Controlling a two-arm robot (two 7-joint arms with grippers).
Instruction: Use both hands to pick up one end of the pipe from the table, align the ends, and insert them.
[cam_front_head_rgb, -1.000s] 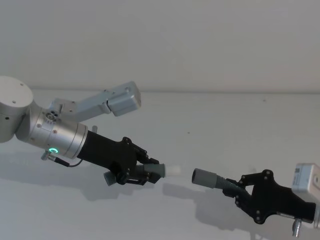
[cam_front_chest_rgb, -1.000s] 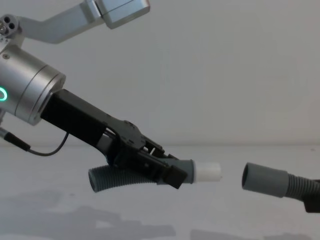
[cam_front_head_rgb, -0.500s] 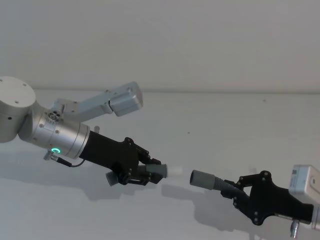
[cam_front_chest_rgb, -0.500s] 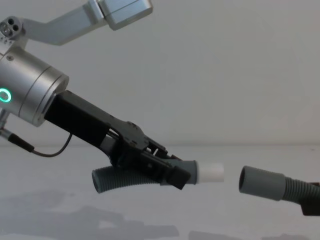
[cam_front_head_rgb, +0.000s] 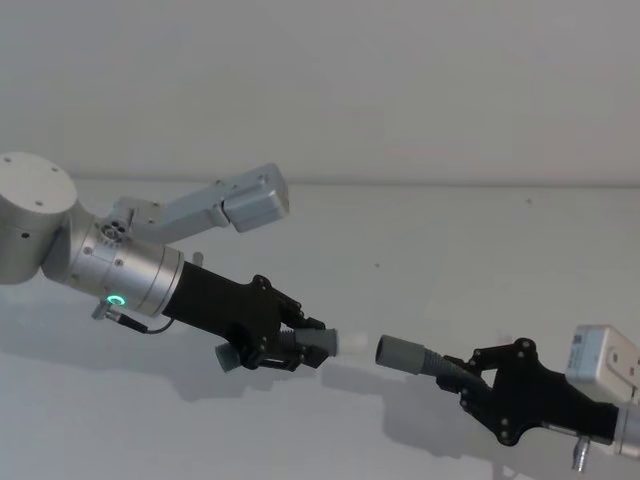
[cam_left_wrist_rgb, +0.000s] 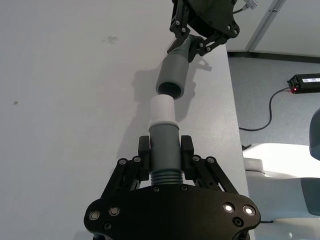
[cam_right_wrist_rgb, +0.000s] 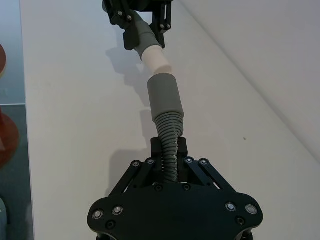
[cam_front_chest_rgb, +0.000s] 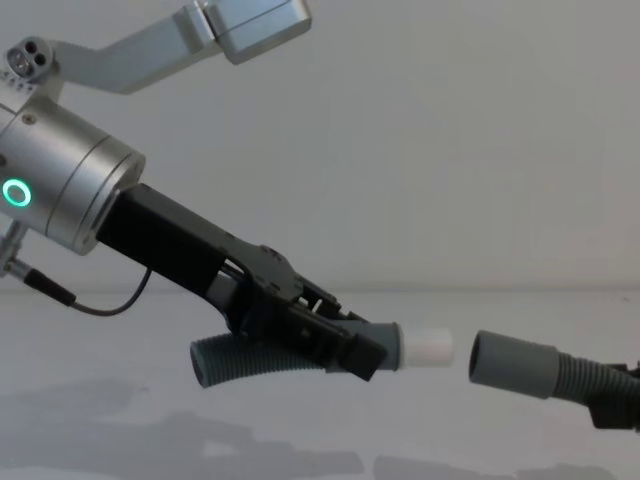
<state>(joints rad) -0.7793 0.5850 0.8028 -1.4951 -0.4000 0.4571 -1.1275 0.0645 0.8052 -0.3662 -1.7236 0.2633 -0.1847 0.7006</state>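
A: Status? Near side first.

B: Right pincer (cam_front_head_rgb: 470, 372), toward the table's (cam_front_head_rgb: 450, 240) near right corner, is clenched on the ribbed middle of its pipe piece (cam_right_wrist_rgb: 167, 137). Socket cuff (cam_front_head_rgb: 400, 353) sticks out toward the left arm.

A: And the other?

B: Left pincer (cam_front_head_rgb: 300, 345), slightly farther back and left, is clamped round the grey collar (cam_left_wrist_rgb: 164, 145) of its piece. White plug tip (cam_front_chest_rgb: 428, 346) points at the socket. Both pieces are off the table (shadows below).

A: Gap?

B: Small; tips near, not touching. Long axes run roughly left-right, nearly in line. In the right wrist view the plug (cam_right_wrist_rgb: 155, 59) sits a touch off the cuff's (cam_right_wrist_rgb: 164, 97) axis. I'd trim that, then push straight in.
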